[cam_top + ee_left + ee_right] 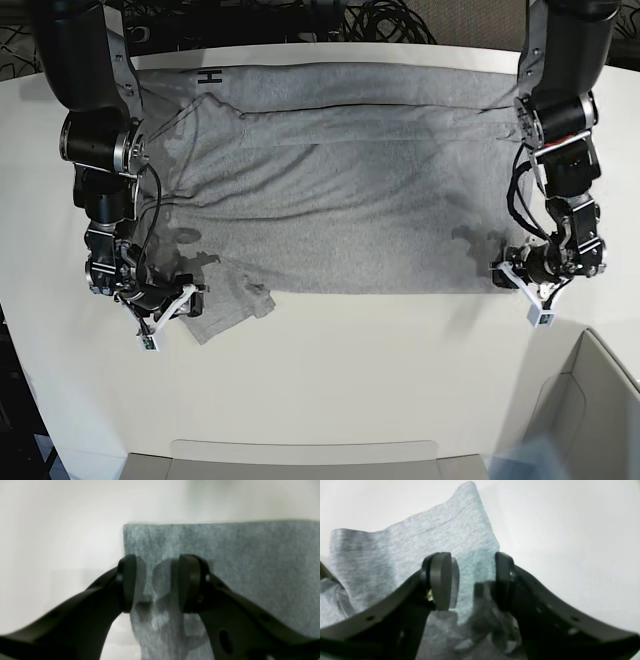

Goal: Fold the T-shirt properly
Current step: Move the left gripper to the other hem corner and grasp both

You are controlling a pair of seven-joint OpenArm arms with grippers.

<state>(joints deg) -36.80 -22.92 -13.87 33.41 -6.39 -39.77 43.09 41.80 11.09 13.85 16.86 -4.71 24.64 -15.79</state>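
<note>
Flat across the white table (330, 380) lies the heather-grey T-shirt (340, 190), soft knit, a black "H" at its far edge, 1 sleeve rumpled. Left gripper (156, 583) spread over a square corner; right gripper (472, 580) spread over the sleeve.

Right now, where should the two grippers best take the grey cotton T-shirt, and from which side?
Probably the two near corners of the grey cotton T-shirt, approached from outside: left gripper at the flat, square corner, right gripper at the crumpled sleeve.
</note>
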